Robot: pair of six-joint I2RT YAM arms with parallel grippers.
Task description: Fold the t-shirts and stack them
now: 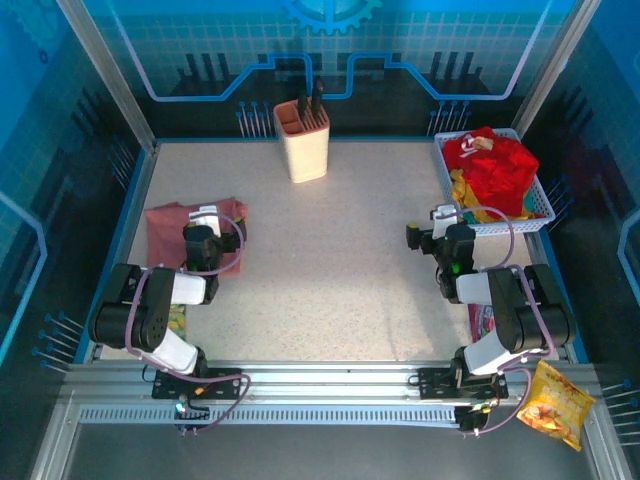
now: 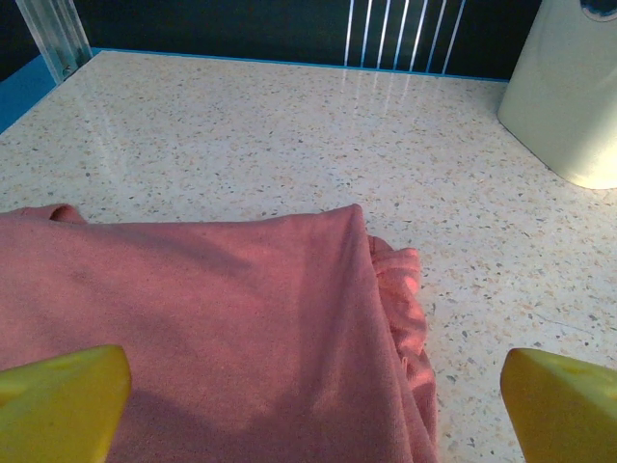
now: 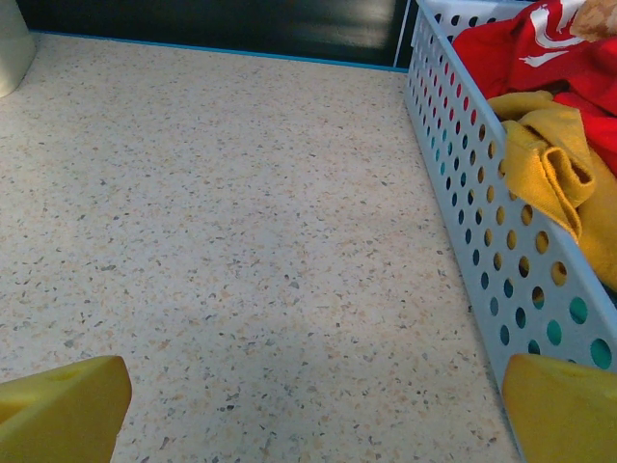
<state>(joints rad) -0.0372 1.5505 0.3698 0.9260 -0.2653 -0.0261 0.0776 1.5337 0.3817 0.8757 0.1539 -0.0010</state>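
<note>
A dusty pink t-shirt (image 1: 172,235) lies folded flat at the table's left side. My left gripper (image 1: 208,218) hovers over its right part, open. In the left wrist view the pink t-shirt (image 2: 212,328) spreads under the open gripper (image 2: 313,410), with nothing held between the yellow fingertips (image 2: 58,400). A bright red t-shirt (image 1: 495,165) and yellow ones (image 1: 468,195) sit heaped in a pale blue basket (image 1: 500,226) at the right. My right gripper (image 1: 443,220) stands open over bare table just left of the basket (image 3: 482,222); the red tee (image 3: 540,48) and a yellow tee (image 3: 549,154) lie inside.
A cream utensil holder (image 1: 302,140) stands at the back centre, also at the left wrist view's right edge as a cream holder (image 2: 569,87). A snack packet (image 1: 553,403) lies off the table's front right corner. Open tabletop lies between the two arms.
</note>
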